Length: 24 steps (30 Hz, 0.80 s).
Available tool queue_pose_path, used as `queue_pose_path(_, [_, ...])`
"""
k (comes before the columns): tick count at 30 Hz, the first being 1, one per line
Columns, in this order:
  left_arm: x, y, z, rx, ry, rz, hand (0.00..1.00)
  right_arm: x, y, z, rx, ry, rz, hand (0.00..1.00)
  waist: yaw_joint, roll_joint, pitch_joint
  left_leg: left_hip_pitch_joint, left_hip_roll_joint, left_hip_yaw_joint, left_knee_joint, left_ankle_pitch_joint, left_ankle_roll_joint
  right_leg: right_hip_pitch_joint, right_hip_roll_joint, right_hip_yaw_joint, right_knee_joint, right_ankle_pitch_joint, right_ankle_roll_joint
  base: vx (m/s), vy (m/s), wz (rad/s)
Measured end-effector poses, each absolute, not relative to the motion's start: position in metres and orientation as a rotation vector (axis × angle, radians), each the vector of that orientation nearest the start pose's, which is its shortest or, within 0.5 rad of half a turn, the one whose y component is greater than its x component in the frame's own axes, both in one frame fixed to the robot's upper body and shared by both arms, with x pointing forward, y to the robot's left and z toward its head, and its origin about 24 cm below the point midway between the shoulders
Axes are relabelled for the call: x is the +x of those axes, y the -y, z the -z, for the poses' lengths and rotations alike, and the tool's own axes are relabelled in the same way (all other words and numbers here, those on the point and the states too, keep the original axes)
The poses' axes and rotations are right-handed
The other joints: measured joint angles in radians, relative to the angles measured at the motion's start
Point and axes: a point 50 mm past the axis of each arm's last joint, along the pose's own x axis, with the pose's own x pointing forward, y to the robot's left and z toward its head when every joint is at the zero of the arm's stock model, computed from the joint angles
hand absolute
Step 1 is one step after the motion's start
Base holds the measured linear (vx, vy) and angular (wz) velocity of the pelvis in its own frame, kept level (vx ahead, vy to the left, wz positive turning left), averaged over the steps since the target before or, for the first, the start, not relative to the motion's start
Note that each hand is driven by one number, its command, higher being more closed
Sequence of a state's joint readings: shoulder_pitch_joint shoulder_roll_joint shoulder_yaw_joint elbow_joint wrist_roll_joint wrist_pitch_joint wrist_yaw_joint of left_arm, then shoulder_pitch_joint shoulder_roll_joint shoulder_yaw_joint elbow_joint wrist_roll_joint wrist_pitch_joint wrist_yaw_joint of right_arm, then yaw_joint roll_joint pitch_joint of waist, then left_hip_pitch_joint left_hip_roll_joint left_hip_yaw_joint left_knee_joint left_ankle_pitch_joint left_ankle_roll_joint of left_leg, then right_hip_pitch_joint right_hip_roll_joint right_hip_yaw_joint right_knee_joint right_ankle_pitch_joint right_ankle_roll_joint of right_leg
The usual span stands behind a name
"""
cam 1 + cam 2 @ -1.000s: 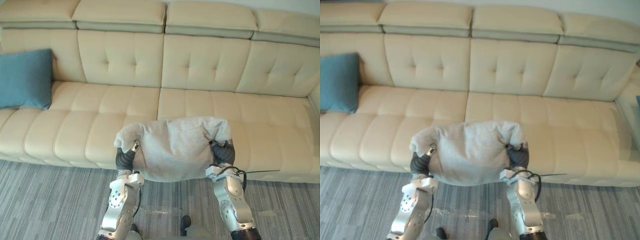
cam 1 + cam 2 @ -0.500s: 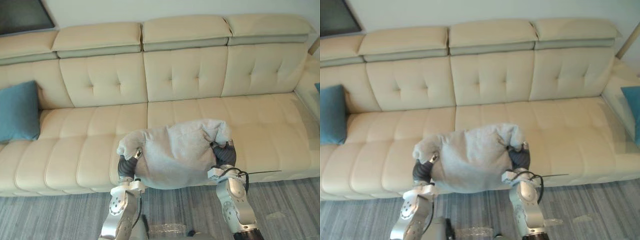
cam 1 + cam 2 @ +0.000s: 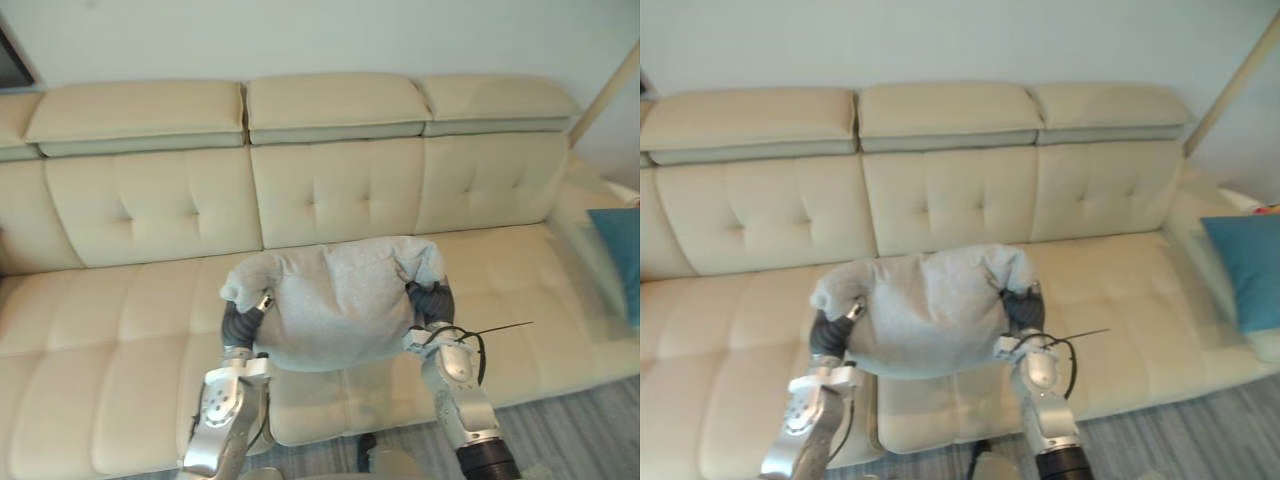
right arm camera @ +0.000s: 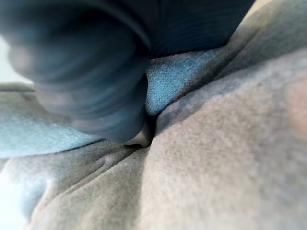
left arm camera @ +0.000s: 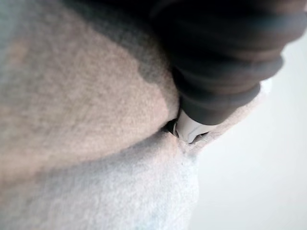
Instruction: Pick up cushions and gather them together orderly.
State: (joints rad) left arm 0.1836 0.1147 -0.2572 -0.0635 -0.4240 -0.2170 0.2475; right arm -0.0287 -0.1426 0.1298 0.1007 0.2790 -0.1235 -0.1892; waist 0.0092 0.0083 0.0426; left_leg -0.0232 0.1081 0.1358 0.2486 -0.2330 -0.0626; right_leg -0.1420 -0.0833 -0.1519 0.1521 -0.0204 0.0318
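Down front, the left hand [image 3: 241, 322] and the right hand [image 3: 432, 300] are dug into opposite sides of the grey cushion [image 3: 335, 305], dark ribbed covers sunk in the fabric. Clasping or merely squeezing, can't tell for either. The cushion is held up between them in front of the seat: soft, fuzzy, plump, top corners bunched above each wrist. Behind it is the cream sofa [image 3: 330, 190], smooth and leather-like, with a button-tufted back and padded headrests. At its far right end sits a teal cushion [image 3: 1245, 270]
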Motion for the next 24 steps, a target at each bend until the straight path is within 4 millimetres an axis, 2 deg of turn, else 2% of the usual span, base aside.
queue_pose_path(3, [0.213, -0.131, -0.029, -0.373, 0.007, -0.074, 1.0, 0.257, 0.161, -0.037, 0.132, 0.022, 0.093, 1.0, 0.0, 0.004, -0.01, 0.044, 0.015, -0.031, -0.036, 0.014, -0.021, 0.083, 0.023, -0.027, -0.073, 0.009, -0.01, 0.16, -0.073, 0.25])
queue_pose_path(7, [0.223, -0.124, -0.039, -0.378, 0.049, -0.034, 1.0, 0.258, 0.169, -0.048, 0.145, 0.079, 0.123, 1.0, 0.0, 0.004, -0.013, -0.008, 0.005, -0.086, 0.031, 0.017, -0.027, 0.127, 0.007, -0.104, -0.107, 0.01, -0.008, 0.06, -0.001, 0.58])
queue_pose_path(8, [0.225, -0.124, -0.041, -0.379, 0.055, -0.032, 1.0, 0.258, 0.17, -0.049, 0.145, 0.081, 0.123, 1.0, -0.001, 0.004, -0.013, -0.021, 0.007, -0.075, 0.058, 0.018, -0.028, 0.131, 0.0, -0.116, -0.106, 0.01, -0.008, -0.01, 0.053, 0.66])
queue_pose_path(10, [0.228, -0.123, -0.044, -0.389, 0.069, -0.026, 1.0, 0.258, 0.171, -0.049, 0.151, 0.081, 0.128, 1.0, 0.002, 0.002, -0.013, -0.087, 0.019, 0.022, 0.192, 0.031, -0.05, 0.146, -0.027, -0.146, -0.101, 0.01, -0.008, -0.04, 0.118, 0.56])
queue_pose_path(11, [0.229, -0.122, -0.047, -0.392, 0.082, -0.022, 1.0, 0.258, 0.172, -0.05, 0.165, 0.082, 0.131, 1.0, 0.012, 0.003, -0.015, -0.134, 0.064, 0.103, 0.259, -0.001, 0.01, 0.148, -0.045, -0.158, -0.095, 0.011, -0.007, -0.06, 0.154, 0.41])
queue_pose_path(12, [0.23, -0.122, -0.047, -0.393, 0.084, -0.02, 1.0, 0.258, 0.172, -0.05, 0.169, 0.082, 0.132, 1.0, 0.013, 0.008, -0.016, -0.137, 0.077, 0.117, 0.257, -0.001, 0.021, 0.149, -0.042, -0.163, -0.092, 0.011, -0.006, -0.04, 0.135, 0.3])
queue_pose_path(13, [0.229, -0.119, -0.048, -0.401, 0.086, -0.017, 1.0, 0.259, 0.174, -0.05, 0.17, 0.084, 0.139, 1.0, 0.014, 0.03, -0.02, -0.136, 0.111, 0.118, 0.22, 0.031, 0.002, 0.149, -0.033, -0.168, -0.083, 0.009, -0.004, -0.01, 0.109, 0.14])
queue_pose_path(14, [0.229, -0.119, -0.048, -0.406, 0.087, -0.017, 1.0, 0.259, 0.174, -0.05, 0.178, 0.085, 0.142, 1.0, 0.012, 0.031, -0.027, -0.114, 0.081, 0.098, 0.145, 0.021, -0.021, 0.146, -0.042, -0.165, -0.087, 0.012, 0.015, -0.01, 0.137, 0.23])
queue_pose_path(15, [0.23, -0.118, -0.049, -0.407, 0.09, -0.016, 1.0, 0.259, 0.174, -0.051, 0.183, 0.088, 0.147, 1.0, 0.003, 0.028, -0.029, -0.092, 0.06, 0.088, 0.076, 0.022, -0.025, 0.142, -0.054, -0.171, -0.086, 0.016, 0.021, -0.01, 0.206, 0.39])
queue_pose_path(16, [0.229, -0.119, -0.048, -0.401, 0.089, -0.011, 1.0, 0.259, 0.173, -0.051, 0.203, 0.088, 0.16, 1.0, -0.01, 0.006, -0.028, -0.056, 0.014, 0.078, -0.017, 0.059, -0.028, 0.136, -0.086, -0.176, -0.084, 0.018, 0.025, -0.04, 0.223, 0.45])
queue_pose_path(17, [0.228, -0.117, -0.047, -0.395, 0.083, 0.002, 1.0, 0.259, 0.173, -0.051, 0.217, 0.09, 0.173, 1.0, -0.015, -0.01, -0.027, -0.02, -0.026, 0.078, -0.108, 0.112, -0.011, 0.119, -0.118, -0.172, -0.062, 0.023, 0.032, -0.06, 0.211, 0.37])
queue_pose_path(20, [0.228, -0.116, -0.048, -0.396, 0.083, 0.006, 1.0, 0.261, 0.172, -0.053, 0.212, 0.099, 0.182, 1.0, -0.01, -0.019, -0.028, 0.008, -0.077, 0.092, -0.189, 0.157, 0.014, 0.09, -0.159, -0.155, -0.035, 0.033, 0.049, -0.08, 0.145, 0.02])
queue_pose_path(24, [0.228, -0.12, -0.054, -0.4, 0.116, -0.003, 1.0, 0.267, 0.166, -0.06, 0.208, 0.125, 0.166, 1.0, -0.007, -0.023, -0.028, 0.012, -0.11, 0.123, -0.216, 0.173, 0.035, 0.068, -0.183, -0.117, -0.043, 0.049, 0.073, -0.08, 0.096, -0.2])
